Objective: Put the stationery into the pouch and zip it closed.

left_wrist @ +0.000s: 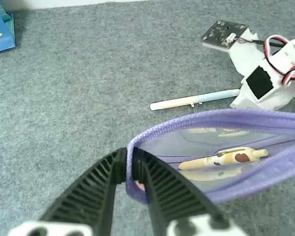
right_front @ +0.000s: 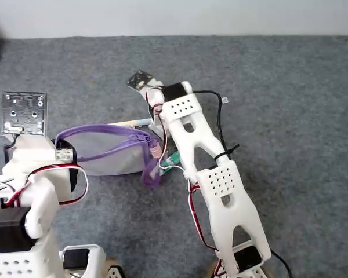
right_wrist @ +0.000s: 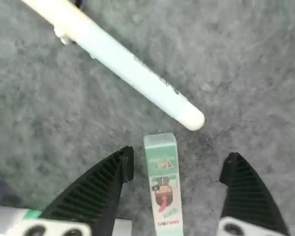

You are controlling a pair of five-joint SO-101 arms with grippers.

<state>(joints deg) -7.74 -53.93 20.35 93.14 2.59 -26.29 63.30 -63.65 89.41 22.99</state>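
Grey, carpet-like surface. On it, a purple see-through fabric pouch with a zip, mouth open. Just beside its far long edge, a slim pale-blue and white pen, apart from it. Near the pen tip, not touching, a small green printed box. At the far left edge, a blue flat object.

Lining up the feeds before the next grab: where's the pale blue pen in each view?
High view: pale blue pen just beyond the purple pouch, beside the right arm.
Left wrist view: pen on the carpet beyond the pouch's rim.
Right wrist view: pen diagonal, ahead of the open right gripper.
Shared landmark: the right arm.
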